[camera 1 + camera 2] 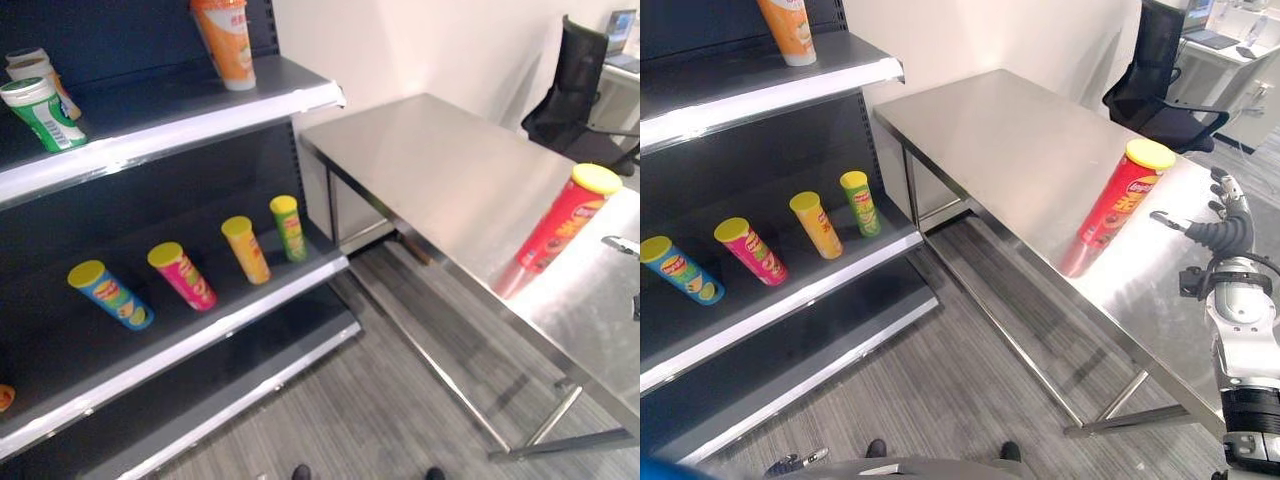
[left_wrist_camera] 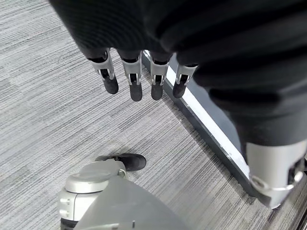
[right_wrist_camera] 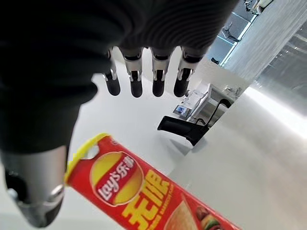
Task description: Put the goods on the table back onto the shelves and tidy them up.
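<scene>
Grey carpet floor (image 1: 400,400) runs under the steel table (image 1: 450,170) in the left eye view, and a red crisp can (image 1: 560,222) with a yellow lid stands upright near the table's front edge, its long axis vertical and lid up. Beside the table, the dark shelf unit (image 1: 150,130) carries an orange can (image 1: 228,42) and a green tub (image 1: 42,112) on its upper board, with a blue can (image 1: 110,293), a pink can (image 1: 182,275), a yellow can (image 1: 246,249) and a green can (image 1: 288,227) standing in a row on the lower board. From the right eye view, the right hand (image 1: 1225,225) hovers over the table just beside the red can, apart from it, fingers relaxed. Left wrist view: the left hand (image 2: 139,72) hangs over the carpet, fingers straight and empty. Right wrist view: straight fingers (image 3: 136,79) spread loosely, with the red can close to the hand but not touching it.
</scene>
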